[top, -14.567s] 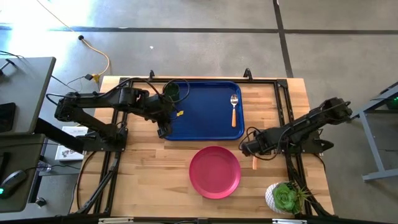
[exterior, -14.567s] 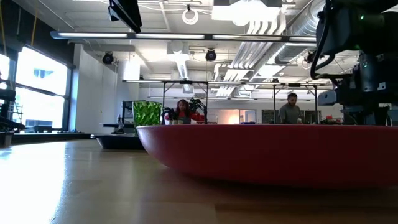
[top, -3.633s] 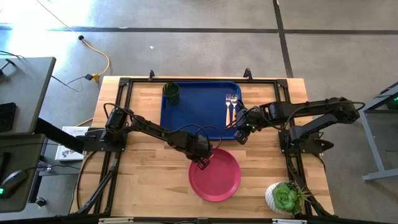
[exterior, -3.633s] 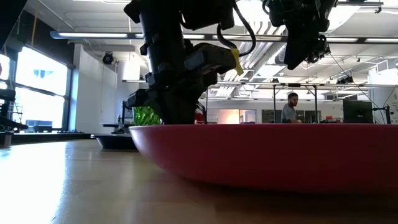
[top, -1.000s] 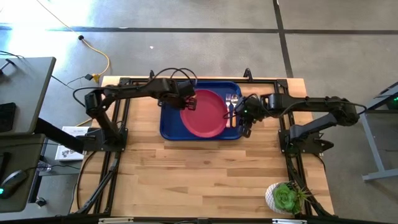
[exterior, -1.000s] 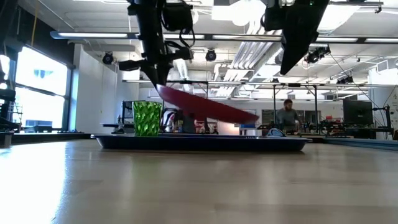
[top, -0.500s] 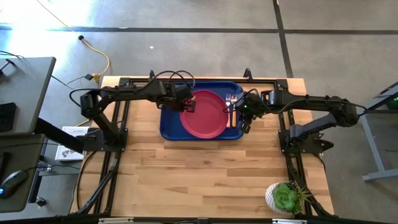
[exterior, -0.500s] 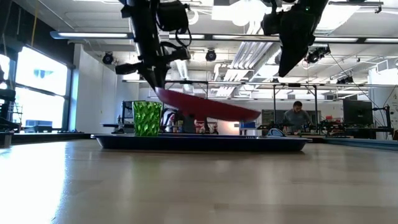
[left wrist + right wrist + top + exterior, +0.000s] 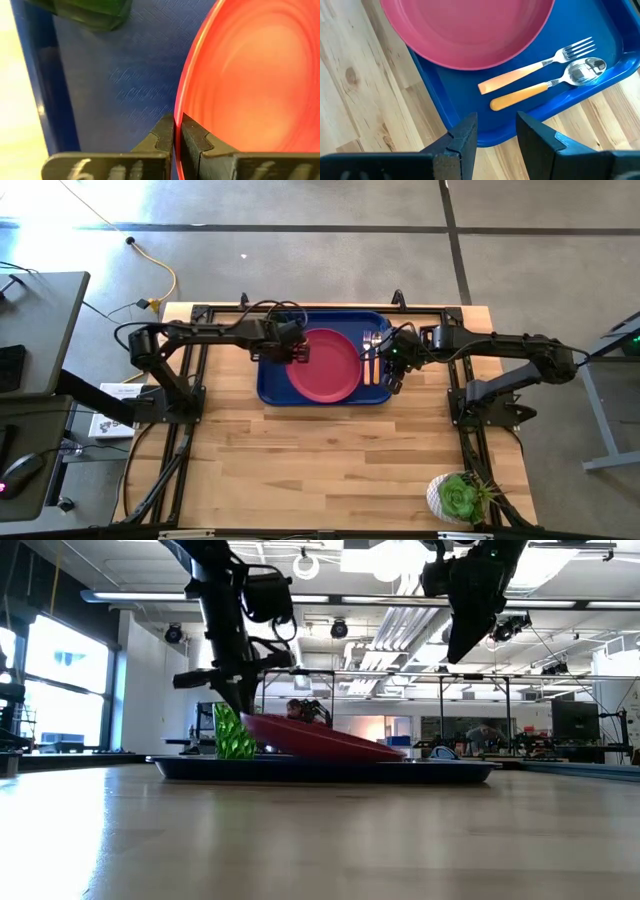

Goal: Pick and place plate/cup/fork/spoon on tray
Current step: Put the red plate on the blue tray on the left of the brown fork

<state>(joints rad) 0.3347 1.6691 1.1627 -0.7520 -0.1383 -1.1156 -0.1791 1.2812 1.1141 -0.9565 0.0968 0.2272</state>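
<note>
The pink-red plate [image 9: 325, 366] is tilted over the dark blue tray [image 9: 275, 385], with my left gripper [image 9: 297, 352] shut on its left rim. The green cup [image 9: 230, 736] stands in the tray's far left corner. The fork [image 9: 540, 62] and the spoon [image 9: 550, 85], both orange-handled, lie side by side along the tray's right side, next to the plate. My right gripper [image 9: 495, 140] hangs open above the tray's right rim, by the handles, touching nothing. My left gripper pinches the plate's left rim [image 9: 179, 107] between its two fingers, one inside the rim and one outside it. The fingers come from the table's left, slanting down. The plate is tilted: the held edge [image 9: 245, 718] is raised and the opposite edge [image 9: 400, 754] is down at the tray.
A succulent in a white pot [image 9: 455, 498] stands at the table's near right corner. Bare wood spreads in front of the tray [image 9: 320, 460]. Black frame rails [image 9: 185, 430] run along both sides of the table. People sit in the room behind [image 9: 300, 712].
My left gripper has gone down and a little toward the table's left edge, still shut on the plate. The plate has come down with it: it hung tilted above the tray, and now its right edge is down at the tray floor.
</note>
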